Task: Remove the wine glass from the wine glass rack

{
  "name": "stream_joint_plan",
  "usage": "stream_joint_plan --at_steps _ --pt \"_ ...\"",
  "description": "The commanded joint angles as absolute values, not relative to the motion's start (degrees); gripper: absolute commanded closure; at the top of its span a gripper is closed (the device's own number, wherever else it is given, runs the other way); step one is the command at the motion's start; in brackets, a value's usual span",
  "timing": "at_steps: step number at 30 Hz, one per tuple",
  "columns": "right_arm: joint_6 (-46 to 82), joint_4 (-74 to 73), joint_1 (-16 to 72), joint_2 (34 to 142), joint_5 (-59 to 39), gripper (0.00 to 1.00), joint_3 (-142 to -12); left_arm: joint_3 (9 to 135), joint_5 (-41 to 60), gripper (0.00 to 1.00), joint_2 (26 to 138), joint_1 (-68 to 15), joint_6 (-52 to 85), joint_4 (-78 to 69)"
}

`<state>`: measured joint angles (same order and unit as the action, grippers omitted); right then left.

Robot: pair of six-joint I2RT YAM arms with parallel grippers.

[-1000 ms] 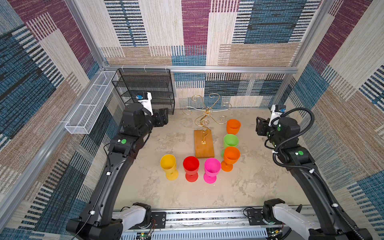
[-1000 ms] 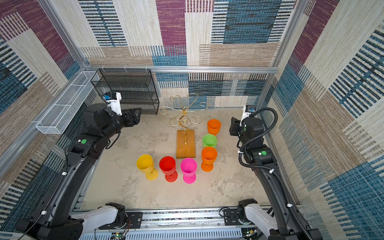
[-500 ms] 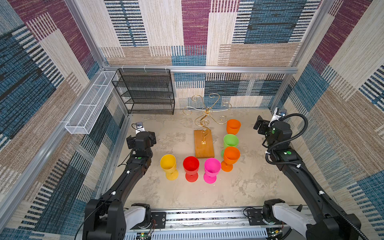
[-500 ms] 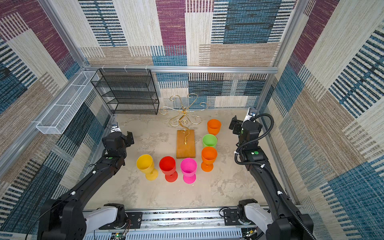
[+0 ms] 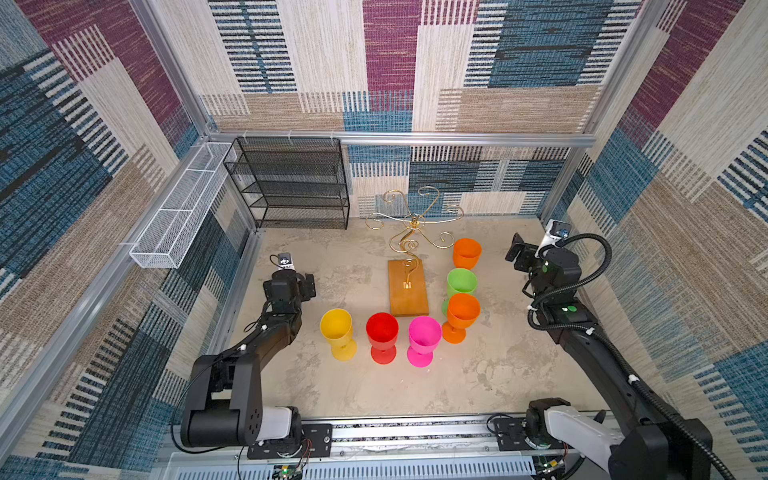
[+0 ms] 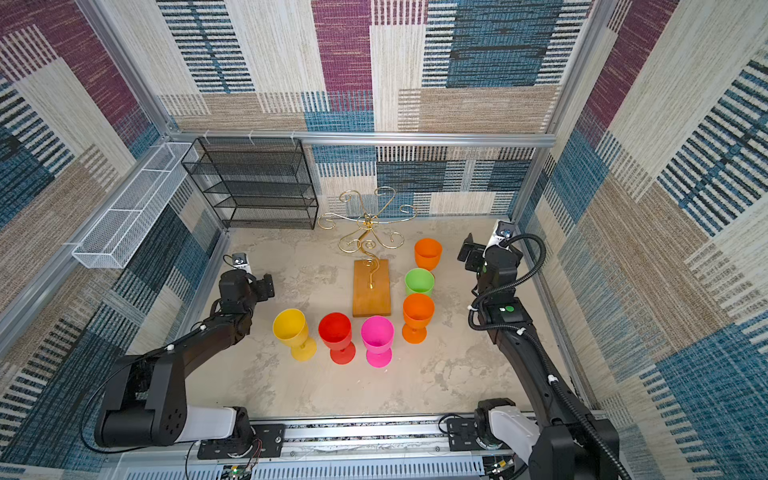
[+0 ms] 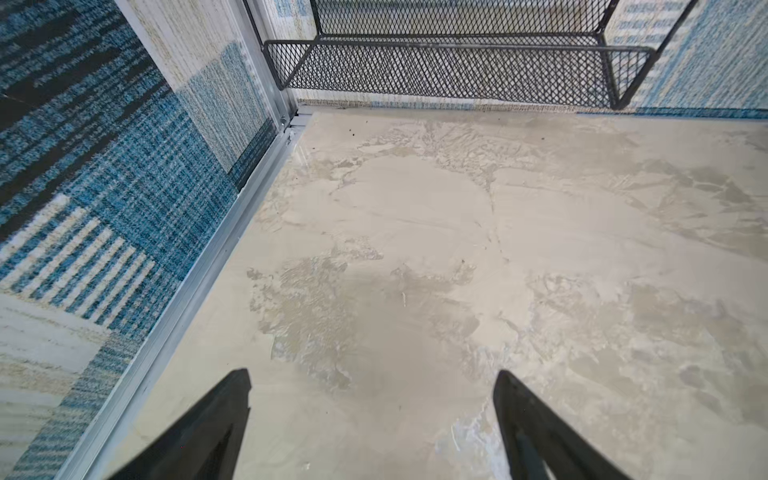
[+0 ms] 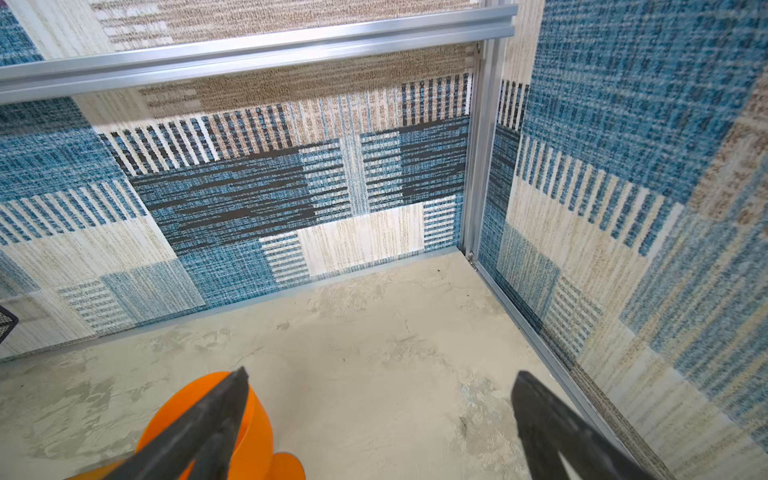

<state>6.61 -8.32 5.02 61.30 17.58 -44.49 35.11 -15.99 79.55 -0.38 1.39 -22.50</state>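
The wine glass rack [image 5: 411,224] [image 6: 365,224], thin gold wire with curled arms on a brown wooden base [image 5: 408,289], stands mid-table in both top views; nothing hangs on its arms. Several coloured wine glasses stand upright around the base: yellow [image 5: 337,332], red [image 5: 382,334], pink [image 5: 424,338], orange [image 5: 462,313], green [image 5: 461,282] and a farther orange one [image 5: 467,252]. My left gripper [image 5: 306,286] [image 7: 372,378] sits low at the table's left, open over bare table. To the right of the far orange glass [image 8: 259,428] my right gripper [image 5: 517,251] [image 8: 381,372] is open and empty.
A black mesh tiered shelf [image 5: 291,183] [image 7: 457,70] stands against the back wall at the left. A long white wire basket [image 5: 178,208] hangs on the left wall. Patterned walls close in the table on three sides.
My left arm has come down from beside the black shelf and folded back to the table's left edge. The right gripper has shifted slightly toward the right wall.
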Motion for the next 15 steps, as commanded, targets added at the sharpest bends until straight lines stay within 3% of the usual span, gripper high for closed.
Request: stream_joint_plan --at_steps 1,4,8,10,15 --pt "7.2 -14.07 5.01 63.12 16.18 0.0 -43.08 35.49 -11.74 0.06 79.65 -0.09 2.02 -22.43" --pt "7.49 -16.49 5.01 65.97 16.47 0.0 -42.24 32.81 -12.09 0.06 81.83 -0.12 1.84 -25.85" --pt "5.83 -28.0 4.92 69.48 16.89 0.0 -36.27 26.78 -12.92 0.01 86.58 0.03 2.26 -42.19" --pt "5.21 -34.89 4.88 71.3 16.58 0.0 -32.36 27.19 -12.05 0.01 85.05 0.15 3.06 -38.26" --pt "3.38 -46.74 4.83 77.1 18.11 0.0 -26.3 25.35 -10.66 0.01 87.05 0.17 1.96 -44.21"
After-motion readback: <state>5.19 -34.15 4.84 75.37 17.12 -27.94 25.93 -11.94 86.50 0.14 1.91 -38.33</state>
